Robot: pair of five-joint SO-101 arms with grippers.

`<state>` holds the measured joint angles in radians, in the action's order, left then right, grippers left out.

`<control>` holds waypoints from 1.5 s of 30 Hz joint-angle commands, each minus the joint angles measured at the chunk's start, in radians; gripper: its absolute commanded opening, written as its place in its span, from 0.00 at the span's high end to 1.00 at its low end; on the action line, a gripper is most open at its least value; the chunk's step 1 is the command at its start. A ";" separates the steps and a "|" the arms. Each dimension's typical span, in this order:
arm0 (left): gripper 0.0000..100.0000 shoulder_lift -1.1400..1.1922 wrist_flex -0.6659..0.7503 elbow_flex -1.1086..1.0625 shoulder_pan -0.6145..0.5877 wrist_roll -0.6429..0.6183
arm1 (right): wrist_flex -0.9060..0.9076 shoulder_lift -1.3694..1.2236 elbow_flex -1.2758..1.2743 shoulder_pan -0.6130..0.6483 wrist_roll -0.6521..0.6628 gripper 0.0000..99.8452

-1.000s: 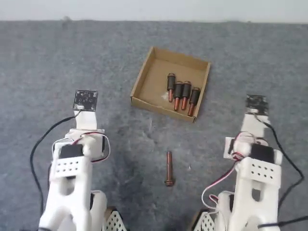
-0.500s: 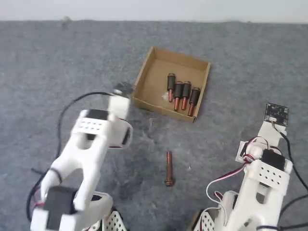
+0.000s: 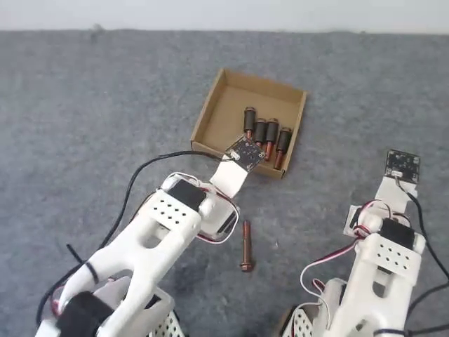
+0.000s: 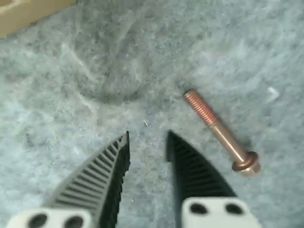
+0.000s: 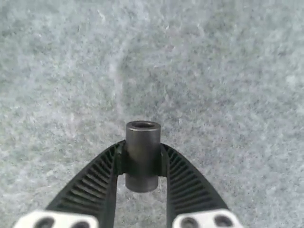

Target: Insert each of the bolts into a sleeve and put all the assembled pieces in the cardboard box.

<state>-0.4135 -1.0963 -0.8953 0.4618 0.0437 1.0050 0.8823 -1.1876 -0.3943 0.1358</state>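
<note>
Grey carpet (image 3: 84, 105) covers the work surface you are looking down on, with a pale wall (image 3: 224, 14) along its far edge. Starting at your left, the left arm (image 3: 168, 225) leans in toward the middle, a black cable (image 3: 133, 186) looping off its side. Its wrist board (image 3: 244, 152) sits over the near wall of the cardboard box (image 3: 208, 109), so it covers part of that edge from above. Inside the box, four assembled pieces (image 3: 265, 137) lie side by side against the near right part of the floor. On the carpet in front of the box you have one loose bolt (image 3: 245, 246), lying flat with its head toward the arms and its threaded end toward the box, just beside the left arm's wrist. Farther right, the right arm (image 3: 382, 253) stands well apart from the box and the bolt.

Now the hands. Your left gripper (image 4: 147, 135) hangs over bare carpet with its jaws a little apart and nothing between them; the bolt lies just beside one fingertip, not touching it. Your right gripper (image 5: 141, 145) is clamped on a dark sleeve (image 5: 141, 156), held roughly level above the carpet with its open bore facing outward past the tips.
</note>
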 commanded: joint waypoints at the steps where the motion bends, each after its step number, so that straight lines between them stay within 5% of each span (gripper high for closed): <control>1: 0.83 -0.023 0.003 0.005 0.034 -0.034 | -0.018 0.031 0.009 -0.004 0.014 0.99; 7: 0.85 0.040 0.008 0.007 0.176 -0.035 | -0.019 0.031 0.008 0.018 0.014 0.99; 18: 0.85 0.290 0.057 0.125 0.186 -0.035 | -0.019 0.031 0.006 0.015 0.014 0.99; 25: 0.85 0.086 0.074 0.050 0.195 -0.026 | -0.019 0.031 0.006 0.015 0.014 0.99; 30: 0.85 -0.115 0.106 -0.114 0.319 0.161 | -0.019 0.031 0.006 0.015 0.014 0.99; 41: 0.85 0.115 0.273 -0.044 0.224 -0.422 | -0.019 0.031 0.005 0.015 0.014 0.99; 45: 0.85 0.267 0.216 0.058 0.221 -0.500 | -0.019 0.031 0.005 0.015 0.014 0.99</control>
<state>-0.2647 -0.8370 -0.9674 0.6951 -0.3751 1.0050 0.8823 -1.1876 -0.3943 0.1358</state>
